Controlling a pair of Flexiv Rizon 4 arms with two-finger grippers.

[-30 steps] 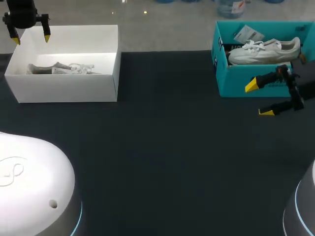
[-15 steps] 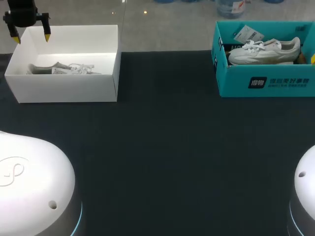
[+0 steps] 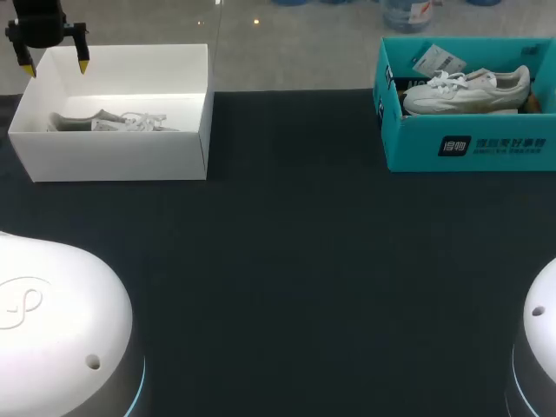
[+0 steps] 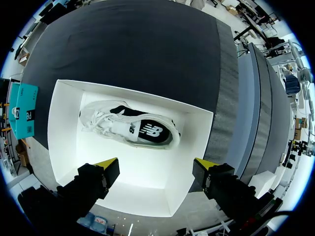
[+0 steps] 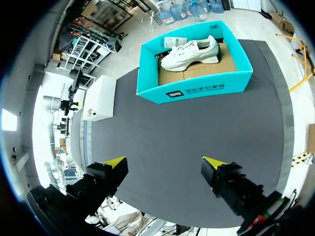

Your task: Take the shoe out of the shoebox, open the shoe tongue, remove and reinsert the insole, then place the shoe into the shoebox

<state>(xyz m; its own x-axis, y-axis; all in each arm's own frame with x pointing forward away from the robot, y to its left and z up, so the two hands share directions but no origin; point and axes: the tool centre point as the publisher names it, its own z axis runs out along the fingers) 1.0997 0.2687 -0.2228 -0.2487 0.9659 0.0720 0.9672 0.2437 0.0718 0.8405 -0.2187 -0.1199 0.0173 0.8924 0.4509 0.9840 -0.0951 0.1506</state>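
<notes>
A white shoebox stands at the table's back left and holds a white sneaker with a dark lining. In the left wrist view this sneaker stands upright on the box floor. My left gripper hangs open above the box's back left corner; the left gripper holds nothing. At the back right, a teal shoebox holds another white sneaker. My right gripper is open and empty, high above the dark table, far back from the teal shoebox and its sneaker.
A paper tag lies in the teal box behind the sneaker. The white domes of my arm bases fill the near left and near right corners. Dark tabletop stretches between the two boxes.
My right gripper, which stood in front of the teal box a second ago, has pulled away to the right and out of the head view. The left gripper has barely moved.
</notes>
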